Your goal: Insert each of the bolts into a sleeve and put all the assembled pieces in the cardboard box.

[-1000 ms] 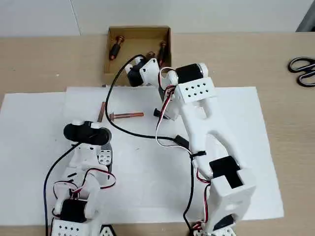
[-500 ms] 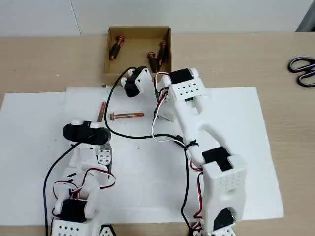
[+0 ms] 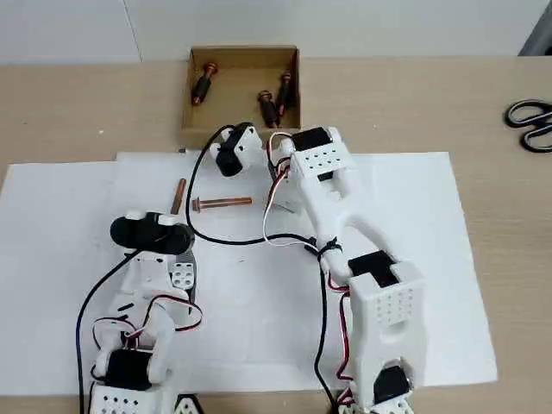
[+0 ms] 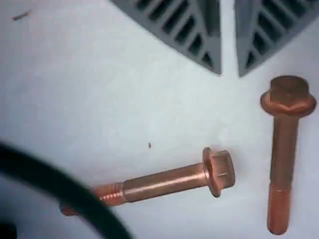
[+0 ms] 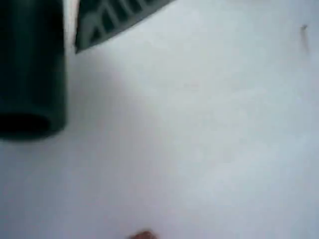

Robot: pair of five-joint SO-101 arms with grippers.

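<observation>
Three assembled pieces [image 3: 267,105] lie in the cardboard box [image 3: 244,56] at the far side. Two bare copper bolts rest on the white paper: one [image 3: 222,203] [image 4: 174,179] crosswise, the other [image 3: 178,196] [image 4: 284,149] lengthwise beside it. My left gripper [image 3: 186,263] [image 4: 228,50] hovers just short of them, its grey fingertips [image 4: 199,30] nearly together with nothing between. My right gripper [image 3: 235,148] hangs over the paper's far edge, just in front of the box. A dark sleeve-like cylinder [image 5: 30,64] looms close in the right wrist view, and I cannot tell whether it is held.
A black cable [image 3: 194,185] loops across the paper past both bolts. Scissors [image 3: 528,121] lie at the far right on the wooden table [image 3: 86,103]. The white paper [image 3: 431,216] has open room to the right of the right arm.
My right arm has pulled back from over the box to the paper's far edge, uncovering a third assembled piece in the box. The left arm and both bolts have stayed put.
</observation>
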